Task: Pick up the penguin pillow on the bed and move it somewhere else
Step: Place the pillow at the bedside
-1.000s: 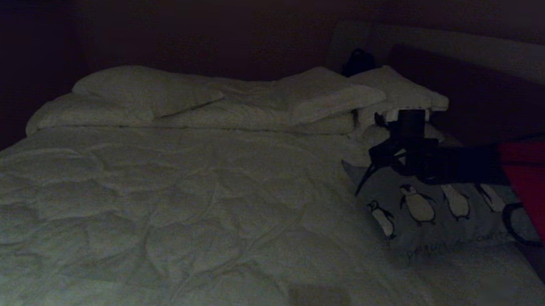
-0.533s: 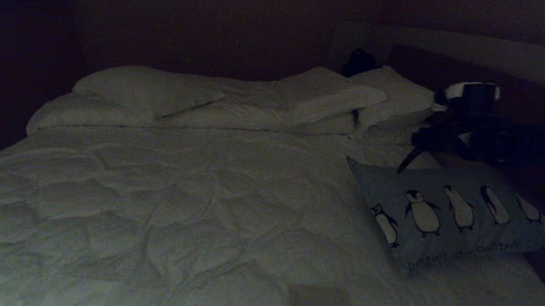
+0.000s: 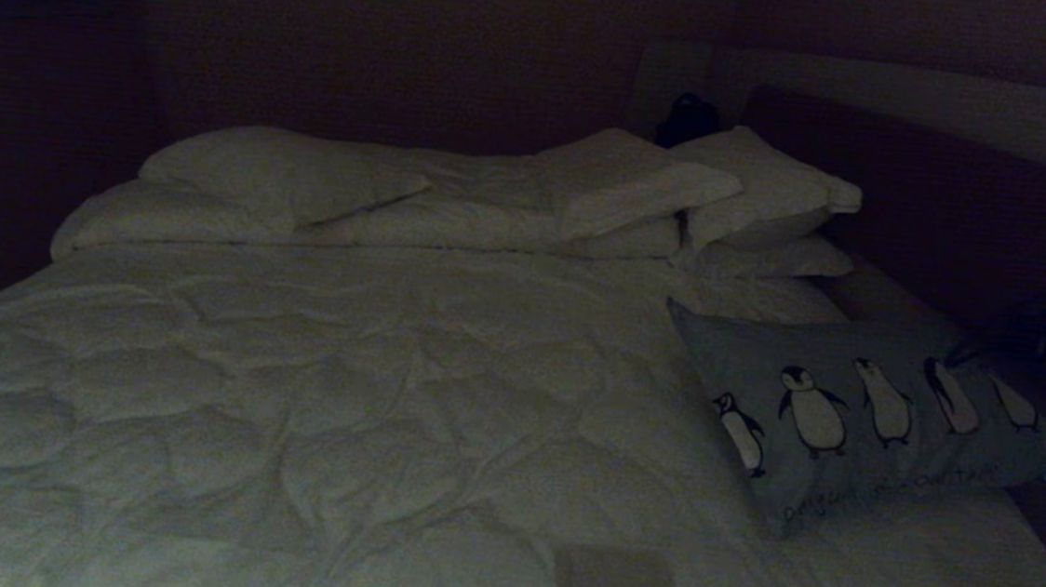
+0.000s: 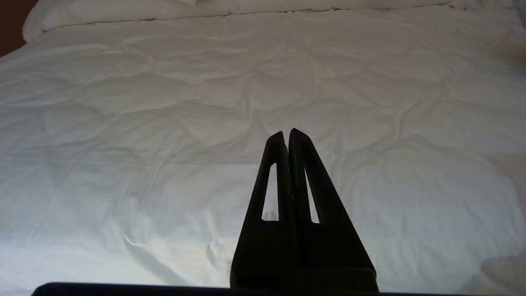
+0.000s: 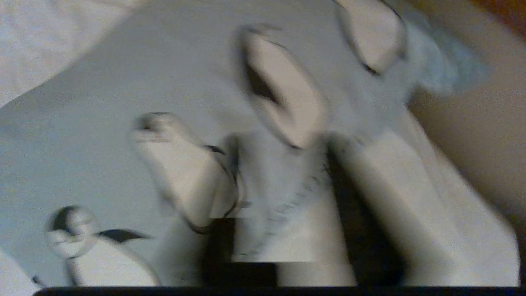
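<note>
Behind the penguin pillow [image 3: 868,414], white pillows [image 3: 754,209] crowd the bed [image 3: 338,391].

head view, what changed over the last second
The right arm swung off the penguin pillow toward the right edge and is almost out of view. The pillow, released, lies on the bed. White pillows stayed put; the left gripper stays shut over the duvet.

Plain white pillows [image 3: 280,176] lie stacked along the far end, two more [image 3: 765,187] piled beside the dark headboard [image 3: 940,214]. A small dark object [image 3: 689,118] sits behind them, against the shadowed wall [image 3: 412,42].
</note>
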Tool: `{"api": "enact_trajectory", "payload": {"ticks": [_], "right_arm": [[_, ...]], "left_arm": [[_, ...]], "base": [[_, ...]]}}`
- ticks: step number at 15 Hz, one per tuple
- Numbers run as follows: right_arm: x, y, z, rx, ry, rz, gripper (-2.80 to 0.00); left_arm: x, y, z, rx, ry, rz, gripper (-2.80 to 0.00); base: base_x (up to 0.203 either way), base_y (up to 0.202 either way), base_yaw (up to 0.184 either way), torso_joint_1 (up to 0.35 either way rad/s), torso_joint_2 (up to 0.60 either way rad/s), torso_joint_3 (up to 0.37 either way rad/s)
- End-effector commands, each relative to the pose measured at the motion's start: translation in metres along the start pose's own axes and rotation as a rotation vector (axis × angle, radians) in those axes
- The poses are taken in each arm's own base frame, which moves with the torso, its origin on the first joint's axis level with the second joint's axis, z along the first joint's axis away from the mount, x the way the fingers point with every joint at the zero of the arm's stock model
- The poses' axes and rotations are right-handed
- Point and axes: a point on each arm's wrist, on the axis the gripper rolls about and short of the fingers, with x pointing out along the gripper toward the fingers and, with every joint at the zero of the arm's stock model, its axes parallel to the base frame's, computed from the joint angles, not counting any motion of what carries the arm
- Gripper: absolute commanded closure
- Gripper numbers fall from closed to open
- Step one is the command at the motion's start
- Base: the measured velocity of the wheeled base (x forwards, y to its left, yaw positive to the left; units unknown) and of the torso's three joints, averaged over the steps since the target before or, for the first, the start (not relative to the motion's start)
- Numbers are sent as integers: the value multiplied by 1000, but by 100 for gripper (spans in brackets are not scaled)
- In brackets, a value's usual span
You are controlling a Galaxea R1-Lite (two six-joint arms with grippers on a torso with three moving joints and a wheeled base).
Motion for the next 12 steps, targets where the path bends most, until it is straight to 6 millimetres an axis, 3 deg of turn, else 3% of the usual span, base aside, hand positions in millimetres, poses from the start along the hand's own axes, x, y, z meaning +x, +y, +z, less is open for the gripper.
{"api": "enact_trajectory", "payload": {"ticks": [1,6,12], "right_arm": [[18,-30,-9,88,119,231,0],[66,-96,-31,184,189,143,0],[84,-156,-39,243,191,85,0]], "left_arm": [[0,0,0,0,1,1,0],[0,0,0,0,0,1,0],[0,0,0,0,1,1,0]], "base": [[0,0,0,0,0,0],[0,0,0,0,0,0],[0,0,0,0,0,0]]}}
